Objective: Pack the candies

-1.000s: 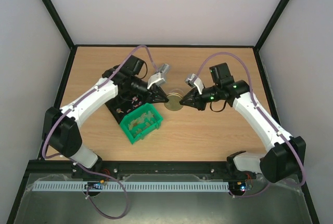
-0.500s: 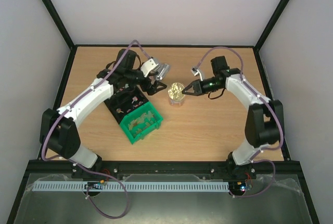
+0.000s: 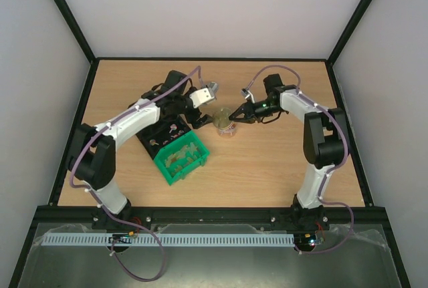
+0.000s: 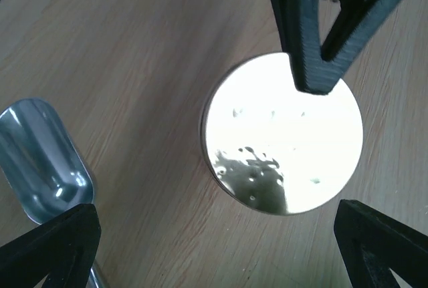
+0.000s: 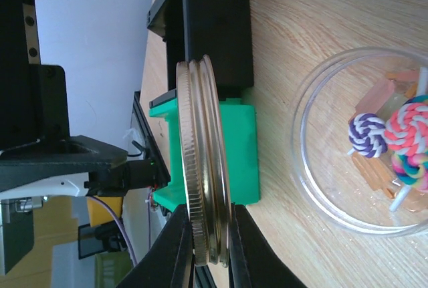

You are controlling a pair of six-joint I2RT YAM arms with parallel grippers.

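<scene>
Found right pincer [image 5: 208,234] clamped on rim of gold lid [image 5: 207,168], lid held tilted above table [image 5: 314,14], near clear jar [image 5: 299,134] but apart from it. Judged: tilted hold must level out to bring thread square for lowering onto jar mouth.

Found left pincer [image 4: 214,211] spread wide, gripping nothing, hovering over same lid w/ fingers clear of it on both sides. Prob. kept out of the way so right arm can cap alone.

Located candies [image 5: 384,111] inside jar: swirl lollipops plus amber wrapped pcs. Saw more pale pcs in green bin [image 3: 187,171], left of jar.

Noted metal scoop [image 4: 43,161] lying on table near lid, not held. Judged scooping done, capping in hand.

Limits:
- Cannot tell whether lid sits over jar mouth or to one side; overhead view crowded by both pincers.
- Cannot count candies; far side of jar cut off in right wrist view.
- Cannot identify small items on black tray [image 3: 152,139] behind bin.
- Scoop handle cut off at frame edge.
</scene>
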